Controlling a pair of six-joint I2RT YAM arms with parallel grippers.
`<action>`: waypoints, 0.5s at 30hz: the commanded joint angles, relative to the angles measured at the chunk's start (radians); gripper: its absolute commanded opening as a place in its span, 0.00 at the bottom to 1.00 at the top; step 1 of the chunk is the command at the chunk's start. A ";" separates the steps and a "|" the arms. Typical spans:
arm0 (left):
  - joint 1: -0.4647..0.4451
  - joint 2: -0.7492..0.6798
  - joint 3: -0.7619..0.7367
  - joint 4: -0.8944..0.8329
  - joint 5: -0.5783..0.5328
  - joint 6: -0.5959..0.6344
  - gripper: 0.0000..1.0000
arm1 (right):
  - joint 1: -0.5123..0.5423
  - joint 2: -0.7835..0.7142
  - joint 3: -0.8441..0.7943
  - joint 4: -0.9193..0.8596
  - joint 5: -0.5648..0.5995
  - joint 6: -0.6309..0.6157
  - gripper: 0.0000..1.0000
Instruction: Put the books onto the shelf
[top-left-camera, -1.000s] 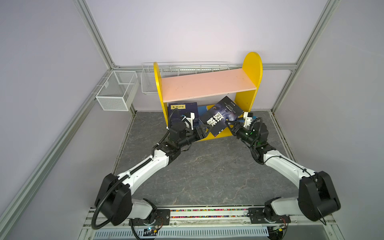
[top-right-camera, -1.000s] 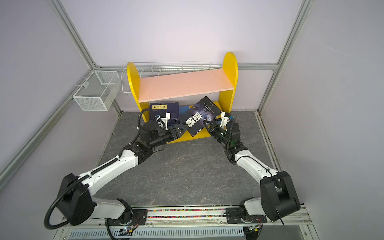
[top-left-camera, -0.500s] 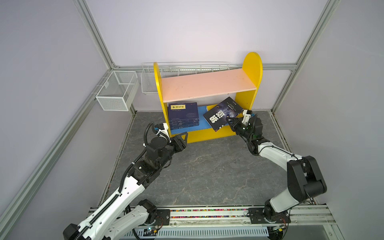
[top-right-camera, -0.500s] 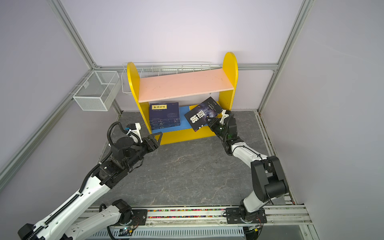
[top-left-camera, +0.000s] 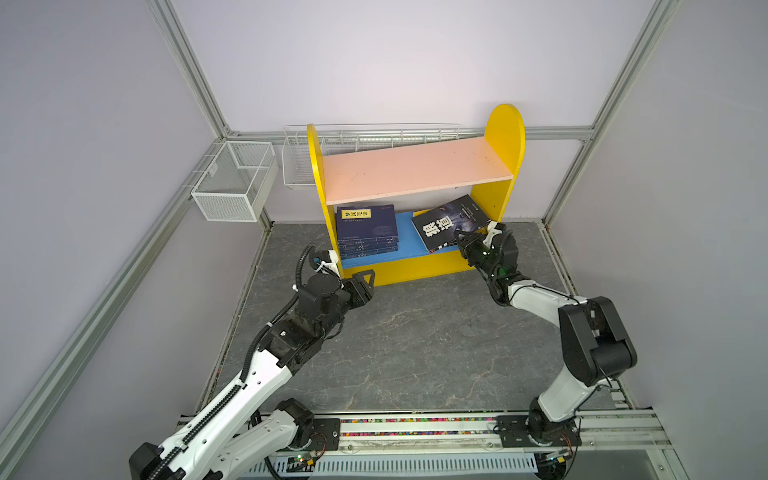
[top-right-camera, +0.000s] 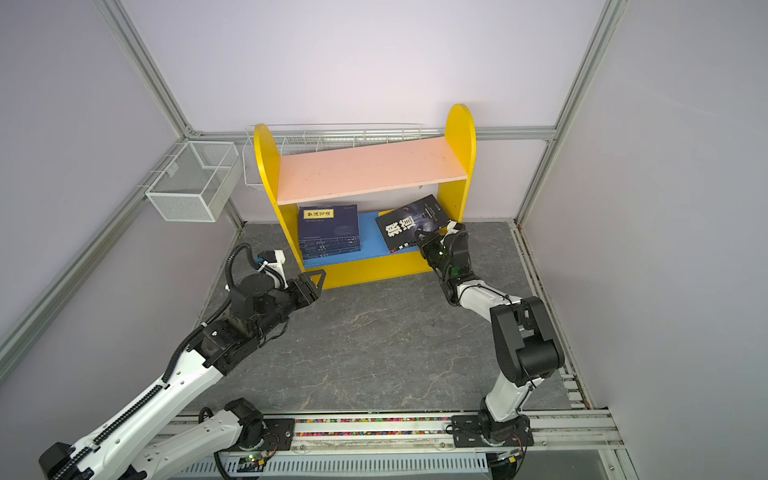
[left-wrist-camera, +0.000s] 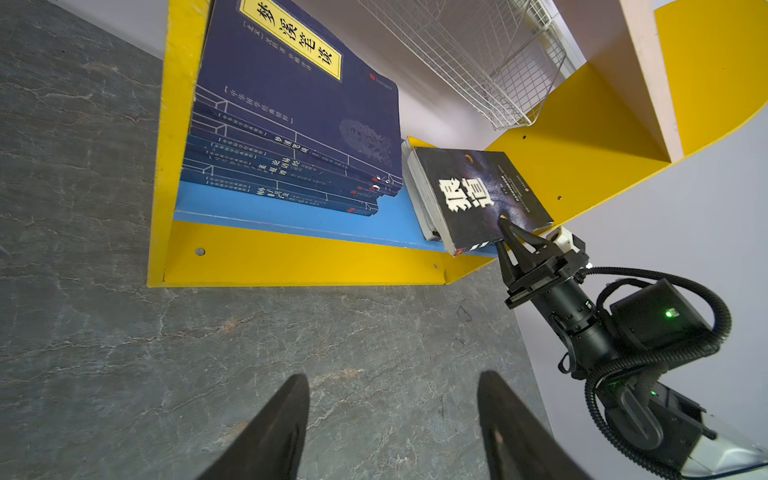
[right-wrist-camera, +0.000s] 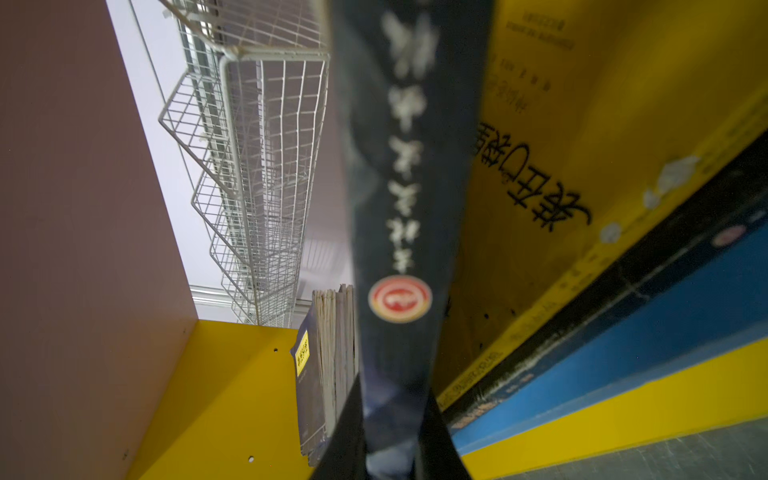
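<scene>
The shelf (top-left-camera: 505, 137) sits at 12 o'clock on the grey desk (top-left-camera: 415, 340), and all the action is down on its blue board (top-left-camera: 405, 232). At the 9 o'clock end there's a flat stack of navy books (top-left-camera: 365, 232), tucked right against the yellow side.

At the 3 o'clock end the right pincer (top-left-camera: 467, 241) is pinching the dark book (top-left-camera: 449, 222) by its near corner, cover up, skewed and a bit lifted. It lies on a small pile. The right wrist view shows a yellow-cover book (right-wrist-camera: 561, 174) just beneath it.

My guess on the corner grip: the pink board (top-left-camera: 415, 170) hangs low over that tier, so a book has to go in flat. Holding the outer edge keeps the arm outside the frame. The near corner seems to poke past the front lip, so I'd say it needs a nudge inward before release.

The left pincer (left-wrist-camera: 392, 376) is spread and empty, hovering over the desk around 7 o'clock from the shelf. It's near the shelf but clear of it, probably so it doesn't crowd the other arm. I can't see any books on the desk, so this looks like the tail end of the job.
</scene>
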 joint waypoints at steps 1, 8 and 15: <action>0.005 0.010 -0.008 0.003 0.012 0.003 0.65 | -0.007 0.015 0.056 0.129 0.056 0.086 0.09; 0.005 0.027 -0.014 0.022 0.026 0.003 0.65 | 0.004 0.025 0.087 0.062 0.121 0.084 0.12; 0.005 0.031 -0.019 0.026 0.031 0.000 0.65 | 0.030 0.040 0.091 0.033 0.138 0.074 0.15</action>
